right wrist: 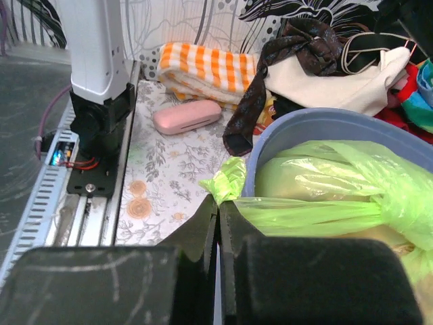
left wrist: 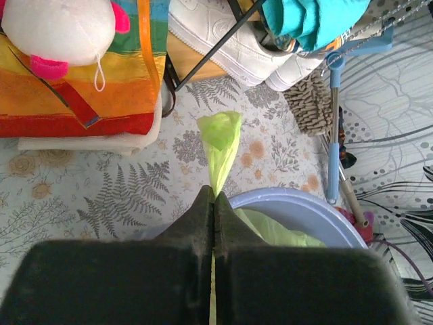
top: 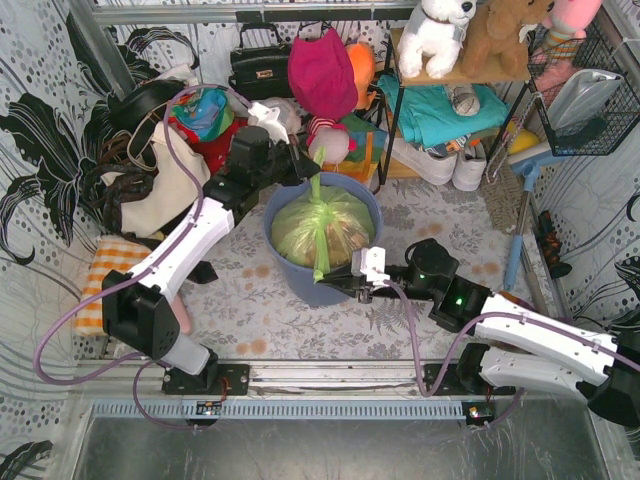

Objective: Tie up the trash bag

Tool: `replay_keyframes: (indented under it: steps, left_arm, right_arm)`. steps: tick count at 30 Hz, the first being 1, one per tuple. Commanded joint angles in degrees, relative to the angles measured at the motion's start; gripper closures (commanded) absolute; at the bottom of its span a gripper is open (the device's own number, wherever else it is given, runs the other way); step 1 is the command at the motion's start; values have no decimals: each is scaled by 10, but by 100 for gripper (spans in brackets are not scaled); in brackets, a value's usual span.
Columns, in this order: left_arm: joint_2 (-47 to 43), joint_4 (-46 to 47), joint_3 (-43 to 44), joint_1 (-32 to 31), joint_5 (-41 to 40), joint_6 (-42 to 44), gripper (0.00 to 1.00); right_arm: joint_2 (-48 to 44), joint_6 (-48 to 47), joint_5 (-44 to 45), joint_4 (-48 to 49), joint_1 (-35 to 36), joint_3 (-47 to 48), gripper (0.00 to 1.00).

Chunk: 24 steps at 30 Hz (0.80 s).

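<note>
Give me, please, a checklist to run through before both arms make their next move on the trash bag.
1. The left gripper is shut on the far flap: ok.
2. The right gripper is shut on the near flap: ok.
3. The trash bag sits inside the bin: ok.
4. Flaps crossed into a knot: cannot tell.
5. Plastic untorn at both pinches: cannot tell.

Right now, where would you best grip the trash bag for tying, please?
Grip the trash bag by its two tails, not its bulging body: they are thin enough to pinch. The far tail sticks out past the bin, where the left gripper clamps it from the left; the near tail hangs over the near rim, clamped by the right gripper from the right.
</note>
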Motion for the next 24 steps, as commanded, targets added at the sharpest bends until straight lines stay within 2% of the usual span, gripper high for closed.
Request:
replay_keyframes:
  steps: [1, 7, 10, 16, 20, 24]
  left_arm:
    - [-12, 37, 1, 3, -13, 20, 100]
    - [-37, 58, 46, 2, 29, 7, 100]
    - [-60, 92, 56, 2, 89, -1, 100]
    - [-106, 209, 25, 1, 211, -46, 100]
    - [-130, 251, 3, -2, 238, -68, 100]
    - [-145, 262, -15, -3, 244, -72, 100]
  right_arm:
    - [-27, 69, -14, 86, 2, -7, 100]
    - [-4, 33, 27, 102, 2, 50, 100]
    - [24, 14, 61, 119, 2, 101, 100]
    - [96, -45, 126, 141, 2, 204, 100]
    - [133, -78, 146, 136, -1, 252, 100]
    - [139, -79, 159, 148, -2, 250, 100]
